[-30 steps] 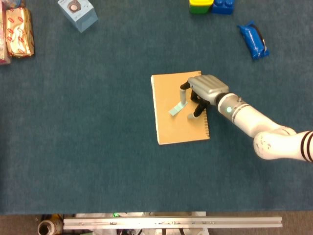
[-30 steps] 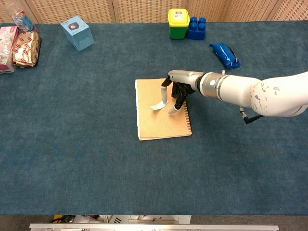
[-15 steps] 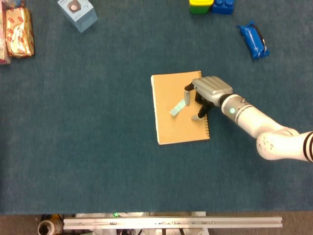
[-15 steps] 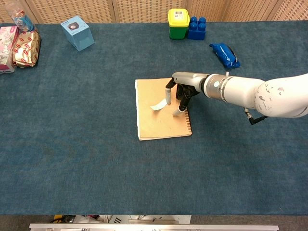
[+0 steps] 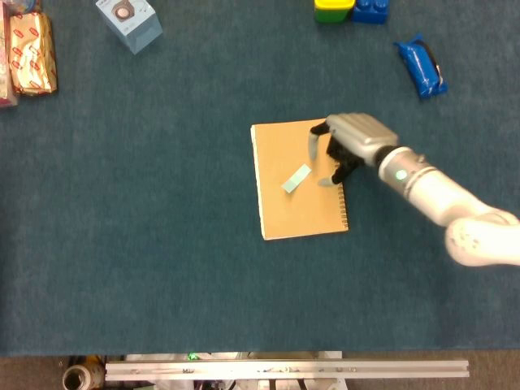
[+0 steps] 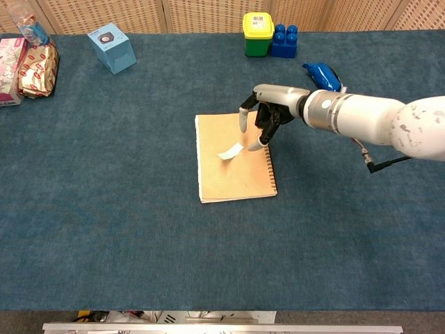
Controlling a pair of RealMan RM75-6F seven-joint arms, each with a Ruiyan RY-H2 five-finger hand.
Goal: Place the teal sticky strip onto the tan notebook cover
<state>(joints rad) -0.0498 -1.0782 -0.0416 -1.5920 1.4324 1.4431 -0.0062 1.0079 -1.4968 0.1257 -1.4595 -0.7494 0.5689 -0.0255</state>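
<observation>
The tan notebook [image 5: 298,201] [image 6: 233,177] lies near the middle of the blue cloth, spiral edge to the right. The teal sticky strip [image 5: 296,179] [image 6: 230,152] lies flat on its cover, free of any finger. My right hand [image 5: 344,146] [image 6: 268,115] hangs above the notebook's upper right corner, fingers apart and pointing down, holding nothing. A gap shows between the fingertips and the strip. My left hand is in neither view.
A blue packet [image 5: 422,67] [image 6: 324,78] lies at the back right. A yellow-green tub [image 6: 256,33] and blue blocks [image 6: 285,41] stand at the back. A light blue box [image 5: 128,22] [image 6: 112,47] and snack packs [image 5: 29,53] [image 6: 38,72] sit at the back left.
My right hand let go of the teal strip, which now lies on the cover. The hand then rose.
</observation>
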